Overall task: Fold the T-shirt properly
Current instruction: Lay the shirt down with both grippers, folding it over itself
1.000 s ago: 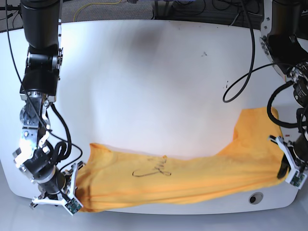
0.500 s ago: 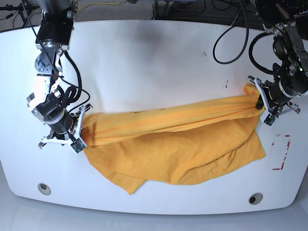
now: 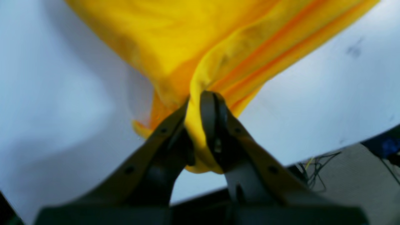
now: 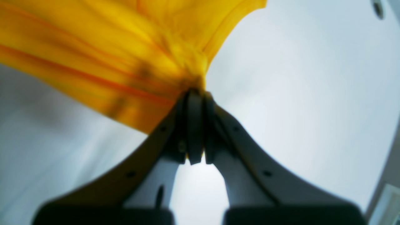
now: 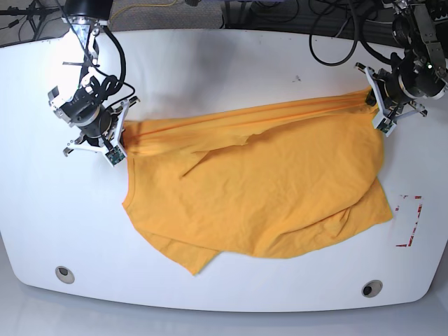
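The mustard-yellow T-shirt (image 5: 259,189) hangs stretched between both arms above the white table (image 5: 210,63), its lower part draped on the surface; no print shows. My left gripper (image 5: 374,106), at the right of the base view, is shut on a bunched edge of the T-shirt (image 3: 200,137), cloth squeezed between its fingers (image 3: 212,122). At the left of the base view my right gripper (image 5: 124,142) is shut on the opposite edge of the T-shirt (image 4: 140,50), and its fingers (image 4: 195,125) are pressed together just below the gathered fabric.
Red corner marks (image 5: 409,220) are on the table at the right. Two round holes (image 5: 64,274) (image 5: 371,288) lie near the front edge. Cables (image 5: 336,35) trail over the table's far edge.
Both grippers have carried the shirt's held edge from the table's front edge toward the far side and downward. The cloth now spreads wider, trailing flatter over the table.
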